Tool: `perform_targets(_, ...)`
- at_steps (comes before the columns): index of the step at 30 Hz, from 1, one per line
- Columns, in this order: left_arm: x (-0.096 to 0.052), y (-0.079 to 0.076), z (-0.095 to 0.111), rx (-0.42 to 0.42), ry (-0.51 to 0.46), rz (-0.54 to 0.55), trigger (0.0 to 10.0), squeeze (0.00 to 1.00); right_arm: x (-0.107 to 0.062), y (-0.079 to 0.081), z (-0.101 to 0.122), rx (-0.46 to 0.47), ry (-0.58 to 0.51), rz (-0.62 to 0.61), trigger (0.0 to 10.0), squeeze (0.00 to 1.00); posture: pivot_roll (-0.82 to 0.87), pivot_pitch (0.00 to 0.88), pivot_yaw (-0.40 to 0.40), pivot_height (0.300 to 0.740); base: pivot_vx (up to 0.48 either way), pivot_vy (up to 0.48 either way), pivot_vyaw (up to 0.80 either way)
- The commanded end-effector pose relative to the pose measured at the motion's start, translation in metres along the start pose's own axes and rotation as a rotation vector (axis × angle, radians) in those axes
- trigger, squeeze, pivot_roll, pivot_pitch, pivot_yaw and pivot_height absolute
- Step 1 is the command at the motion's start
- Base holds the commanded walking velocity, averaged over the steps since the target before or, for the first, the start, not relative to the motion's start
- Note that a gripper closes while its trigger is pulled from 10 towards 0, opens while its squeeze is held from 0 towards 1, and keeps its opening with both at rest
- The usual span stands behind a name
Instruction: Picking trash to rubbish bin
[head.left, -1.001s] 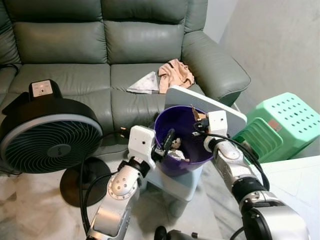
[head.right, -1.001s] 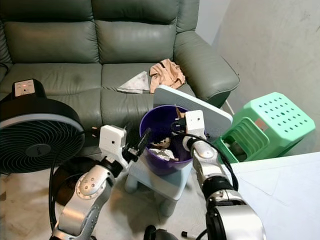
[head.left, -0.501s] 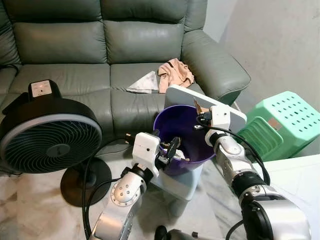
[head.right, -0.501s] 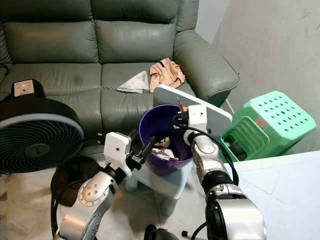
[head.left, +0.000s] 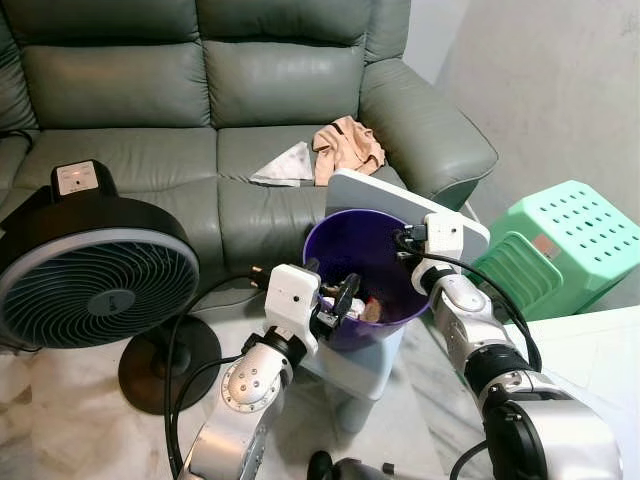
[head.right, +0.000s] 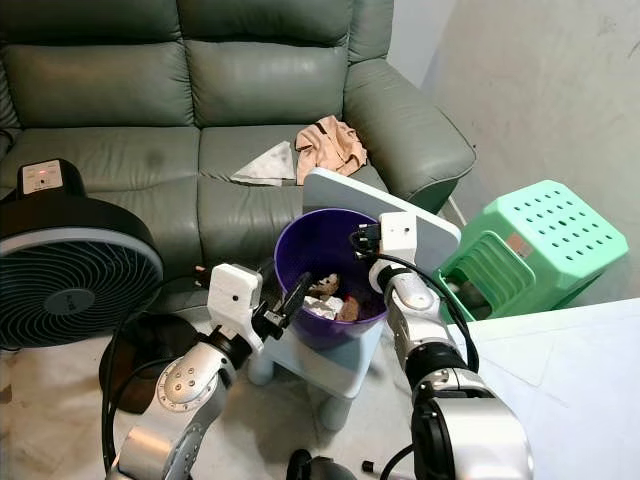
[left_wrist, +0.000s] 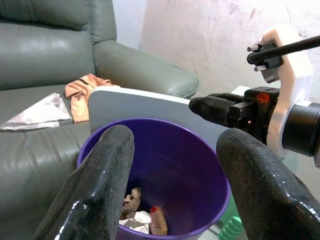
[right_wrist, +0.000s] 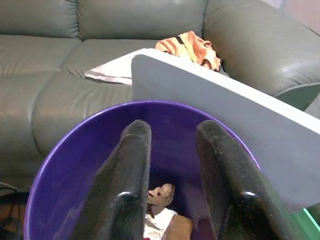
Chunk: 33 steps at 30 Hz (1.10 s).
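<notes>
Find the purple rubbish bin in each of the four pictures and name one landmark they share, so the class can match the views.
Left eye view: purple rubbish bin at centre, between the two grippers.
Right eye view: at centre, on the pale stool.
Left wrist view: lower middle, between the black fingers.
Right wrist view: lower half, trash inside.
Shared landmark: the grey lid leaning behind the bin.

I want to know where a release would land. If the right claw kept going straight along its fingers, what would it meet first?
Probably the far side of the purple bin or the sofa beyond it; the right claw, open and empty, points across the bin.
</notes>
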<state>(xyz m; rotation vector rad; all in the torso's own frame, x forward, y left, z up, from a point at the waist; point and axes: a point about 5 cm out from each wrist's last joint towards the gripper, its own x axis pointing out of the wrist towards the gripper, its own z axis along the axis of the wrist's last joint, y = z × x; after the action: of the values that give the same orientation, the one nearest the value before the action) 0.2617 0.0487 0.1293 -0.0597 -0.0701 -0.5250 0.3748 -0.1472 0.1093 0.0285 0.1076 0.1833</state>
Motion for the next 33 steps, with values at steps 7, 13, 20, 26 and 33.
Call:
perform_targets(7,0.010,0.007,0.010,0.011,-0.042,-0.007,10.0,0.00,-0.001,-0.009,0.010,0.023,-0.079,-0.004,10.0,1.00,0.02,0.165,-0.126,0.740,0.000,0.000,0.00)
perform_targets(13,0.016,0.019,0.016,0.031,-0.060,0.007,10.0,0.00,-0.005,-0.011,0.017,0.041,-0.170,0.038,10.0,1.00,0.02,0.147,-0.113,0.740,0.000,0.000,0.00)
perform_targets(20,0.031,0.052,0.030,0.076,-0.105,0.054,10.0,0.00,-0.017,-0.024,0.019,0.044,-0.279,-0.021,10.0,1.00,-0.01,0.081,-0.078,0.740,0.000,0.000,0.00)
perform_targets(26,0.037,0.077,0.041,0.072,-0.143,0.126,10.0,0.00,-0.029,-0.034,0.018,0.055,-0.344,-0.073,10.0,1.00,-0.03,0.046,-0.060,0.740,0.000,0.000,0.00)
perform_targets(33,0.033,0.114,0.044,0.086,-0.135,0.242,10.0,0.00,-0.048,-0.036,0.019,0.013,-0.427,-0.102,10.0,1.00,-0.05,0.027,-0.038,0.740,0.000,0.000,0.00)
